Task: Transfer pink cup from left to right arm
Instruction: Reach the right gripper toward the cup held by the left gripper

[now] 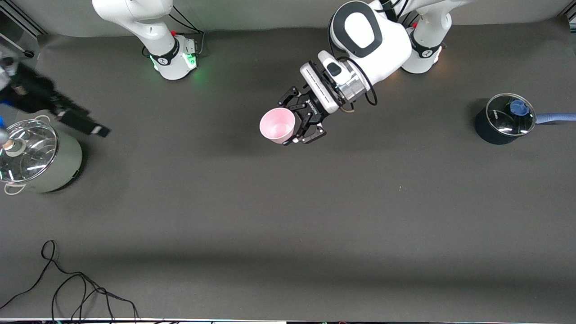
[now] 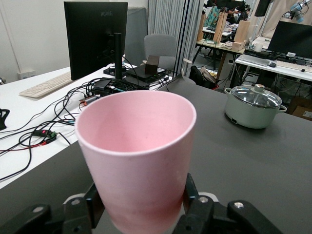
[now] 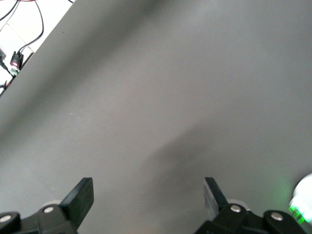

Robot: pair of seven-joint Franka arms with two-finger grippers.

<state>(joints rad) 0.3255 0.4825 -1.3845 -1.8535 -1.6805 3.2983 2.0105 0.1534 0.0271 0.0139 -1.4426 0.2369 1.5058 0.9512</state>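
Holding the pink cup (image 1: 277,125) up in the air, the left pincer (image 1: 300,124) hangs over the middle of the dark worktop (image 1: 288,216). Its two fingers are squeezed tight on the lower part of the cup, one on each side. In the left wrist view the cup (image 2: 138,156) stands upright between the black fingers (image 2: 193,197), and its open rim is on top. Nothing can be seen inside it.

The right pincer (image 1: 81,122) is over the worktop toward the right arm's end, well apart from the cup. It is just beside a pale green pot (image 1: 38,157) with a glass lid. In the right wrist view its fingers (image 3: 80,197) stand wide open with nothing between them, and only bare worktop shows under them.

A small dark pot (image 1: 503,119) with a blue knob on its lid sits toward the left arm's end. A black cable (image 1: 76,288) lies on the worktop close to the front camera.

I think the first part is done, because the cup is lifted and held out. The hand-over itself has not begun. Next, the right pincer should come across to the cup, open as it is. It needs to close on a free part of the cup, most likely up near the rim, since the left fingers cover the lower part. Only when the right pincer has a firm hold should the left one let go. If it lets go too soon, the cup could drop.
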